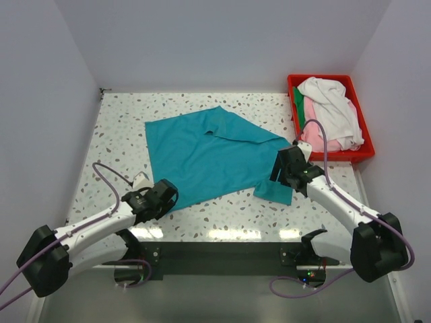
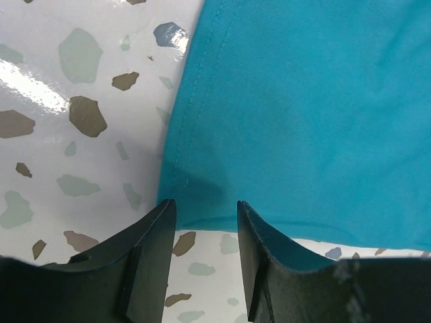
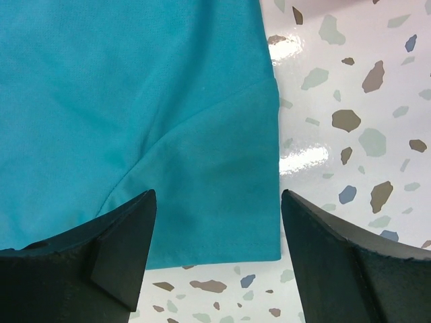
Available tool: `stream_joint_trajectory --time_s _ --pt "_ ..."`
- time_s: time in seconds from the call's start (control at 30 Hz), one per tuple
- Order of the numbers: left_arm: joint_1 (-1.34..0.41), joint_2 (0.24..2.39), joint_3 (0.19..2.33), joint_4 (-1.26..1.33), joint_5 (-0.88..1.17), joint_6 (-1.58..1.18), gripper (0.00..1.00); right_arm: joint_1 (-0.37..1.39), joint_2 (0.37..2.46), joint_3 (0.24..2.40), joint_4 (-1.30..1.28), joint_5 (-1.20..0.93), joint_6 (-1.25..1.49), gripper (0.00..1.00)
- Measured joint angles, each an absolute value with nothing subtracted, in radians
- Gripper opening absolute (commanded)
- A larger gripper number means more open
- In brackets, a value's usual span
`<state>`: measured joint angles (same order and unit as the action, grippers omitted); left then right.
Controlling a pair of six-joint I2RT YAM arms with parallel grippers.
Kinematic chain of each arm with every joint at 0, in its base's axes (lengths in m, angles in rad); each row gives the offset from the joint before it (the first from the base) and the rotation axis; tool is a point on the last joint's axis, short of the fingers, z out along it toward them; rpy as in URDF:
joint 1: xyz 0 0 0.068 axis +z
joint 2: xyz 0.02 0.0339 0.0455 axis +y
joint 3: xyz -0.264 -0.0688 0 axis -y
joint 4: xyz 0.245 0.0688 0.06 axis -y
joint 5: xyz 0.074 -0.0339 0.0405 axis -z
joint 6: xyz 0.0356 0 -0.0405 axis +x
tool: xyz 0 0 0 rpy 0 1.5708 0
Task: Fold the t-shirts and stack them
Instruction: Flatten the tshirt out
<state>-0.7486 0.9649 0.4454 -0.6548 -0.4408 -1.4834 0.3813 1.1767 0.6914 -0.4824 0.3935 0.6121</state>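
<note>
The soft teal cloth t-shirt (image 1: 209,158) lies spread on the speckled counter (image 1: 121,128). The left claw (image 2: 205,207), half-narrowed, straddles its near-left corner; the right claw (image 3: 215,196) gapes wide over the near-right hem. This near the edge, either pinch may slip off.
</note>
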Motion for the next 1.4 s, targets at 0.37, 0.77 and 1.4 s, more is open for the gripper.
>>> stream_joint_trajectory --time_s 0.37,0.77,1.4 --pt "-0.749 1.059 0.452 -0.649 -0.494 -1.501 0.43 0.381 1.225 0.675 -0.463 0.400 0.621 0.77" --pt "-0.451 1.171 0.484 -0.502 -0.513 -1.330 0.00 0.387 1.237 0.672 -0.427 0.346 0.628 0.48" --pt "-0.248 1.128 0.645 -0.485 -0.429 -1.028 0.67 0.464 1.246 0.673 -0.417 0.355 0.659 0.60"
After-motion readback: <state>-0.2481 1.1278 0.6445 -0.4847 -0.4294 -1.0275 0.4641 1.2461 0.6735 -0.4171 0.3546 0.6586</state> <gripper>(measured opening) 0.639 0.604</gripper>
